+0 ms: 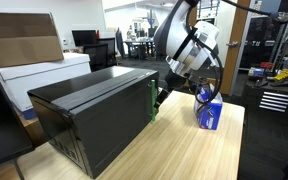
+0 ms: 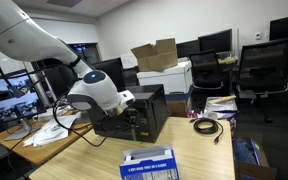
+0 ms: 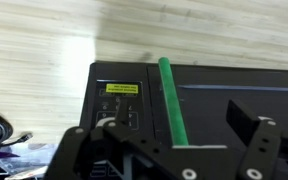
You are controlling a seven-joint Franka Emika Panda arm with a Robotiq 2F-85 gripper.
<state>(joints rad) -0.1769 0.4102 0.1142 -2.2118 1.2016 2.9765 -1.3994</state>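
One green stick [image 3: 172,100] lies just ahead of the wide-spread tool [image 3: 164,152].

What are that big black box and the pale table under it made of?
Big black box: probably painted sheet metal; flat panels, crisp edges, dull sheen. Pale table: wood or wood-look laminate; lengthwise grain lines, smooth matte surface.

Your hand [image 3: 169,142] hangs in front of the case [image 1: 89,110], which sits on the tabletop [image 1: 184,150]. A strip [image 3: 172,95] lies on the case's end. The carton [image 1: 210,115] stands near that end, and the cable [image 2: 206,125] lies well apart.
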